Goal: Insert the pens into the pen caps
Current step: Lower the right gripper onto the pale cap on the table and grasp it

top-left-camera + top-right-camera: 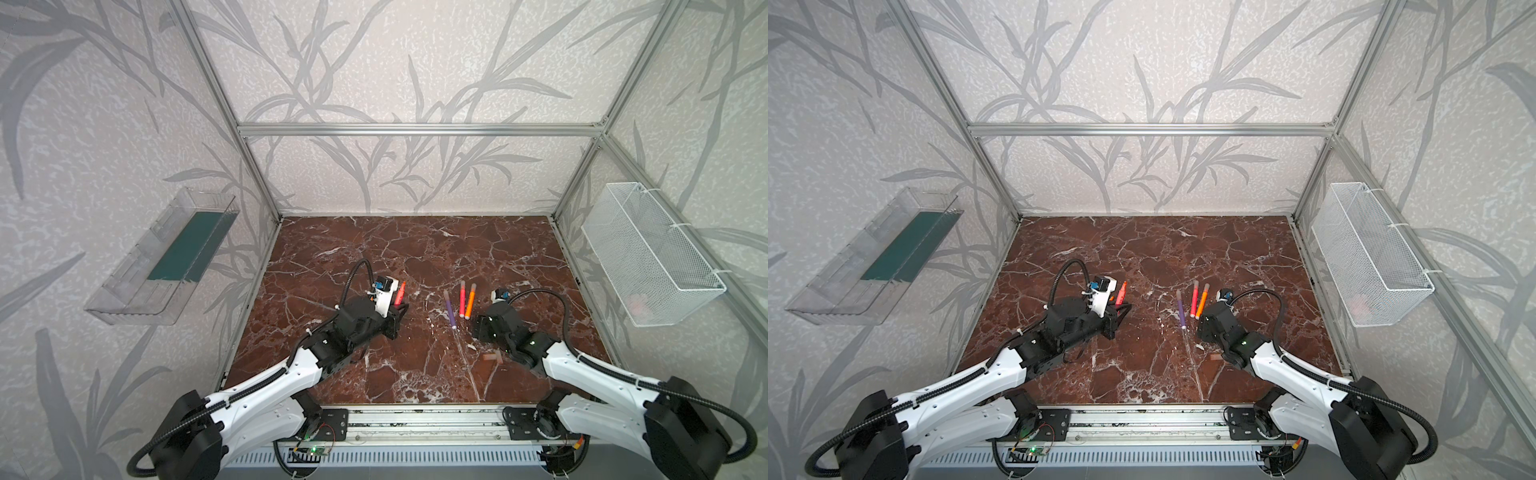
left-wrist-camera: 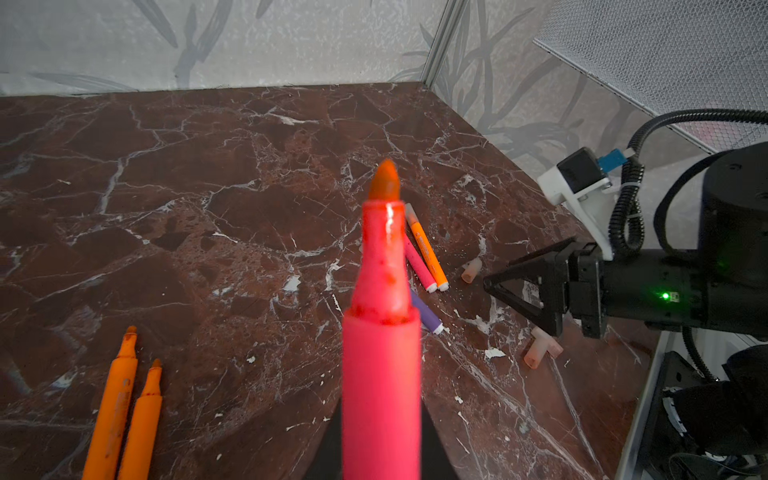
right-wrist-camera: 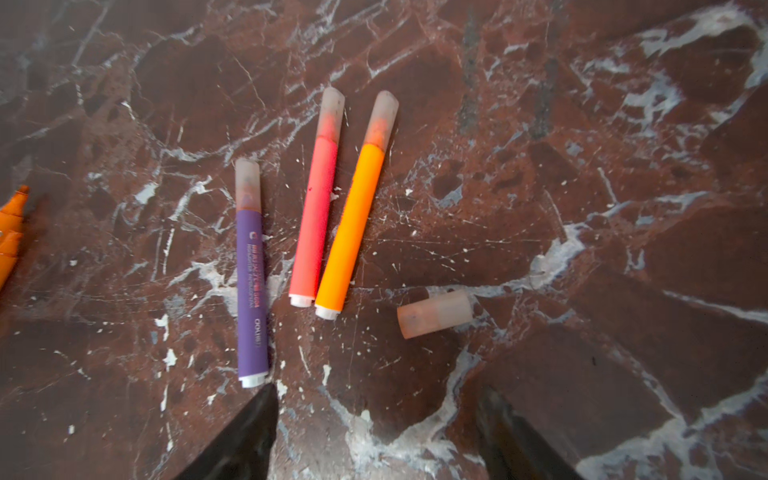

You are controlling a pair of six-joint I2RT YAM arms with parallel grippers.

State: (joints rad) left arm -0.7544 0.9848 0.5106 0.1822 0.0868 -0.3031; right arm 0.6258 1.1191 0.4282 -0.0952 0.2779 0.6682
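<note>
one pink pen (image 2: 380, 353) sits in left claw (image 1: 400, 309).

Counts, placed off the purple pen (image 3: 251, 286). Pens: 6. Purple 1. Pink-red 2: capped pink-red pen (image 3: 313, 216) just beside it, uncapped pink-red pen (image 2: 380, 353) well apart on its other side. Orange 3: capped orange pen (image 3: 353, 228) just past the capped pink-red one, uncapped orange pens (image 2: 112, 415) (image 2: 141, 428) x2 on that other side. Caps: 6. Fitted caps (image 3: 247, 183) (image 3: 332, 112) (image 3: 382, 118) x3, purple's included. Loose caps (image 3: 434, 313) (image 2: 533, 353) (image 2: 555, 348) x3 on the bench (image 3: 582, 124), all on the capped pair's side.
</note>
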